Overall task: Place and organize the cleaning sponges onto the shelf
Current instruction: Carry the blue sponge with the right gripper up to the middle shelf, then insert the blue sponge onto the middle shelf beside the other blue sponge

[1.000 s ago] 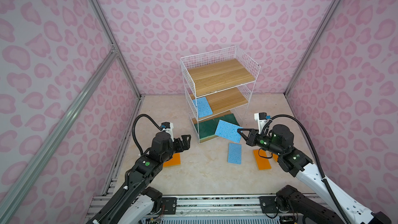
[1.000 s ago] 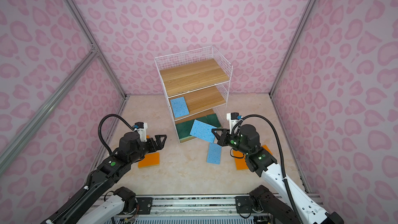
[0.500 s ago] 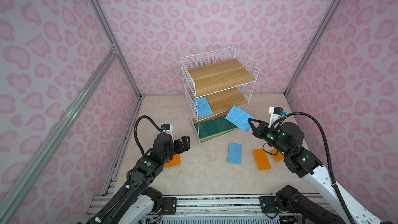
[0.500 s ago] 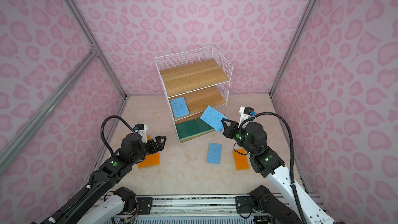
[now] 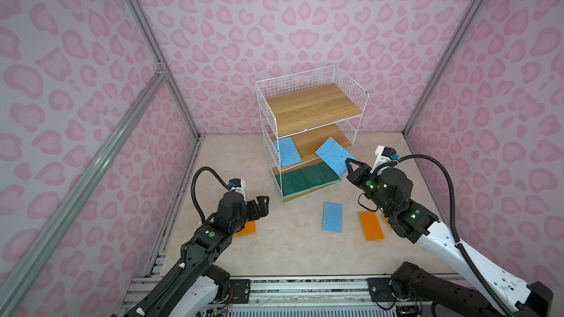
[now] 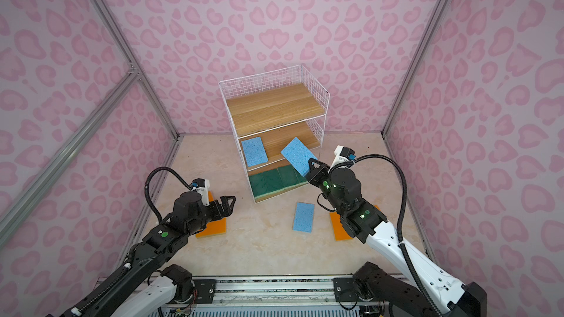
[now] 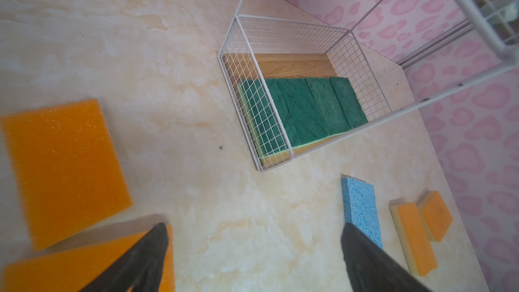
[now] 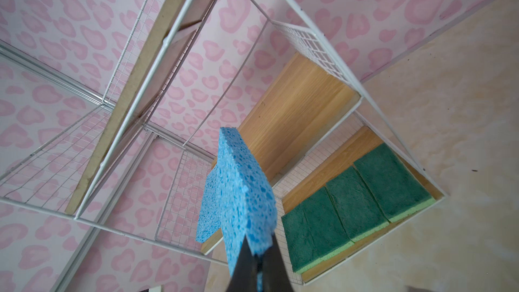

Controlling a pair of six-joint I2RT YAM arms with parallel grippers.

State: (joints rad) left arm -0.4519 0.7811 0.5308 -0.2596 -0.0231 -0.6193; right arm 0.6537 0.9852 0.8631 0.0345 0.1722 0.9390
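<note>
Here, right jaws clamped on blue sponge (image 5: 334, 156), at middle tier of shelf (image 5: 308, 108), left jaws wide apart, empty.

The shelf (image 5: 308, 108) has four green sponges (image 5: 308, 178) in a row on its lowest board and a blue sponge (image 5: 286, 151) on the middle one. A second blue sponge (image 5: 334, 157) hangs tilted at its front; orange sponges (image 5: 370, 225) lie outside it.

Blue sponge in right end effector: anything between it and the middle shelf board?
Nothing visible. The held blue sponge, in the right end effector, faces bare middle board; the other blue sponge lies at that board's left end in both top views.
</note>
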